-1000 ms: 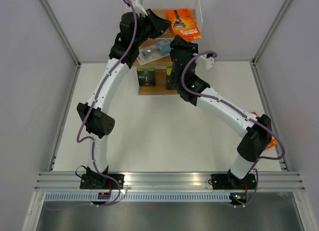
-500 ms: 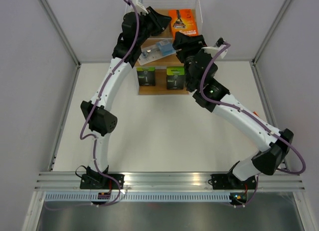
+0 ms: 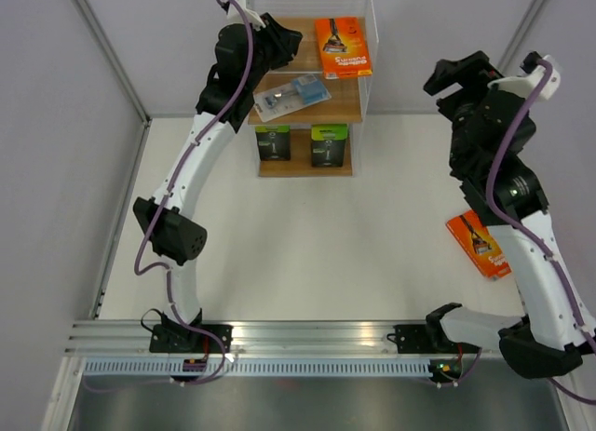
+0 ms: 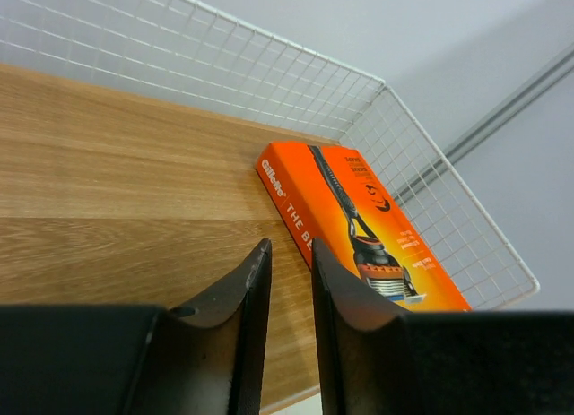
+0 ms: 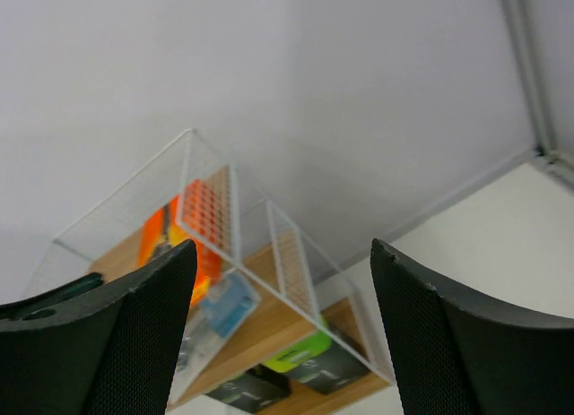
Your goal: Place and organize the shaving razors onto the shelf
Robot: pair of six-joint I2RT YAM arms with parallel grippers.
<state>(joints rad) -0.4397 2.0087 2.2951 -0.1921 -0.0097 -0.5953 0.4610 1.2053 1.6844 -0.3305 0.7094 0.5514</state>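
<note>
The shelf stands at the back centre. One orange razor pack lies on its top board, a clear-and-blue blister pack on the middle board, and two black packs with lime-green ends on the bottom board. A second orange pack lies on the table at the right. My left gripper hovers over the top board, left of the orange pack; its jaws are slightly apart and hold nothing. My right gripper is raised to the right of the shelf, wide open and holding nothing.
A white wire guard rims the top board's back and right side. In the right wrist view the shelf sits below and ahead, between my fingers. Grey walls enclose the table on the left, back and right.
My right arm has drawn back from the shelf's top tier, swung up to the right and opened its jaws wide. The left gripper has eased slightly open over the top board.
</note>
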